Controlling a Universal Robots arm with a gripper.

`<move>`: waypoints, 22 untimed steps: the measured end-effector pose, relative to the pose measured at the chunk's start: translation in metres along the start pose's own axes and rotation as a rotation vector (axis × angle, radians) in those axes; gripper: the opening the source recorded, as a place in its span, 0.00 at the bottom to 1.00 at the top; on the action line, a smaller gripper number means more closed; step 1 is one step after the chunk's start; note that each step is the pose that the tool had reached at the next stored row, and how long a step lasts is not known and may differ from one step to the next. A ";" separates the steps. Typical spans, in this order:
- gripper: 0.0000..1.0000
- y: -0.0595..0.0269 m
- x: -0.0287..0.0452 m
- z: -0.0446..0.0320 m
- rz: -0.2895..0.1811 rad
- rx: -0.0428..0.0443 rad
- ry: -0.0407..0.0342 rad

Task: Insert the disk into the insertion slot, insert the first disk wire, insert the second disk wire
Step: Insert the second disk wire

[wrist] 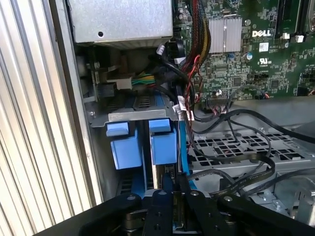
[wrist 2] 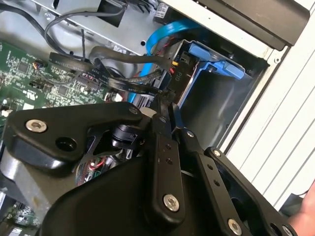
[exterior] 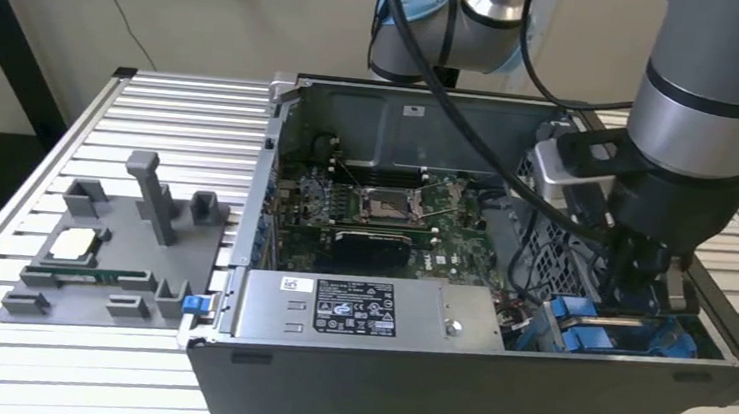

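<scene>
I have the black gripper (exterior: 639,291) down at the blue-railed grey metal insertion slot (exterior: 626,335), lower right of the exterior view. Its fingers look pinched narrow on something dark, though I cannot tell what. The blue-framed disk (wrist: 162,142) seems seated there, so I judge slow, straight pushes along the rails are best.

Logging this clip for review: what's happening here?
One robot arm reaches into an open grey metal computer case on a slatted table. Its hand is down at the drive bay with bright blue plastic rails, among black cables. A grey labelled power-supply box sits beside that bay.
</scene>
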State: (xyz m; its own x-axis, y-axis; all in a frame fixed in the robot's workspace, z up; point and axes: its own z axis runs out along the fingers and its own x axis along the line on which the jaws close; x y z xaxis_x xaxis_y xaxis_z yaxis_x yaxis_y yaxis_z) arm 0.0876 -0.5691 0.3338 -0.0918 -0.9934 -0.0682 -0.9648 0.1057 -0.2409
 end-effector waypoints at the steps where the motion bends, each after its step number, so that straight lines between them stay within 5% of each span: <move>1: 0.00 0.0001 0.0000 0.0005 0.000 0.0010 0.0000; 22: 0.00 0.0009 -0.0023 0.0000 0.000 0.0052 -0.0010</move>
State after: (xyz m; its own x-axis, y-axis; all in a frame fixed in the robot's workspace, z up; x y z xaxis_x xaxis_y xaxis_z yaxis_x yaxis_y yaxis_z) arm 0.0870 -0.5666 0.3338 -0.0911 -0.9934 -0.0691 -0.9635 0.1054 -0.2460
